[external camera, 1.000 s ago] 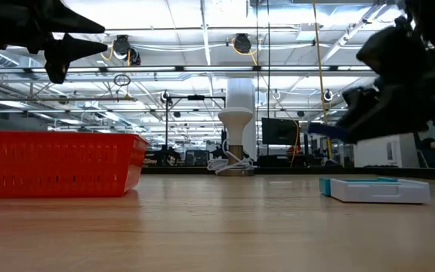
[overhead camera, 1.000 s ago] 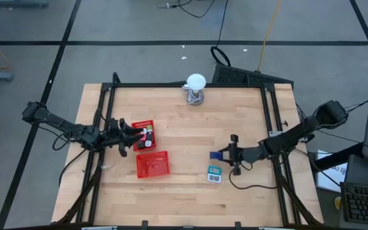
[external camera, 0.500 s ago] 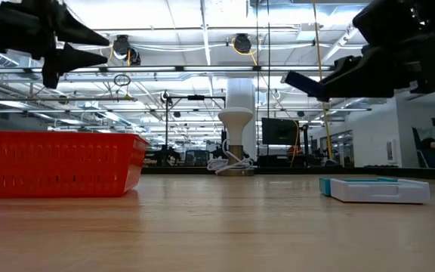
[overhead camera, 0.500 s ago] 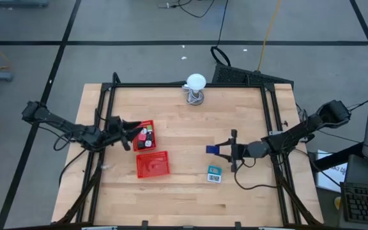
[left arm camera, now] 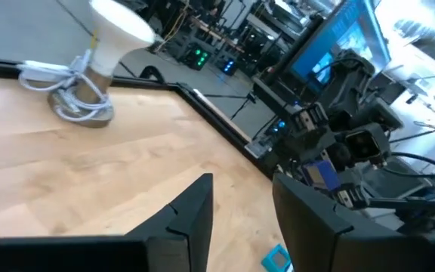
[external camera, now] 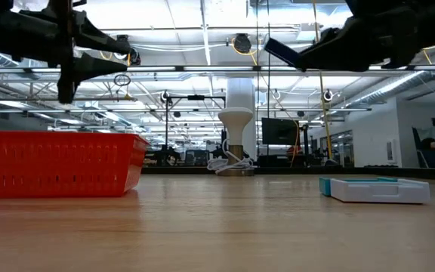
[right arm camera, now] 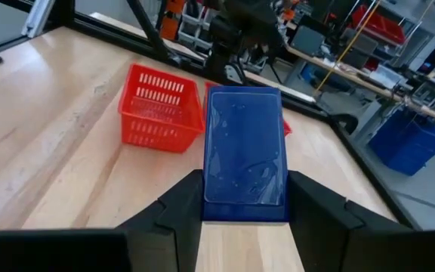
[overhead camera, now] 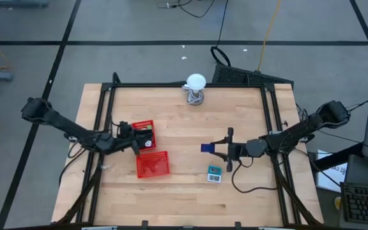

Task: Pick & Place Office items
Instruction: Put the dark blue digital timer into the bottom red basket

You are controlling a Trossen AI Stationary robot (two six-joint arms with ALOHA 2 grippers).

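Note:
My right gripper (right arm camera: 244, 215) is shut on a flat dark-blue packet (right arm camera: 244, 151) and hovers above the table's middle (overhead camera: 217, 149), high in the low view (external camera: 308, 53). A teal and a white digital timer lie flat on the table just nearside of it (external camera: 376, 189). My left gripper (left arm camera: 240, 215) is open and empty. It hangs in the air (overhead camera: 135, 143) at the left rim of the far red tray (overhead camera: 144, 134), which holds small colourful pieces (overhead camera: 148, 136). The near red tray (overhead camera: 152, 164) stands right beside that one. My right gripper pinches the dark-blue packet between its two fingers, one on each long side edge near its rear end (right arm camera: 210, 204). The fingers lie roughly level and point toward the table's left. The packet sticks out ahead of them, lifted clear and slightly tilted (external camera: 282, 51).
A white bulb-shaped lamp on a round base (overhead camera: 195, 89) sits at the far edge's middle (external camera: 235, 140). Black frame rails (overhead camera: 107, 115) run along the table's left and right sides. Bare wood (overhead camera: 184, 198) spreads along the near side.
My right gripper has risen with the dark-blue packet and carried it a short way toward the table's left and far edge; the packet now sits much higher in the low view. My left gripper has dipped slightly, shifted a little toward the table's middle and turned a little.

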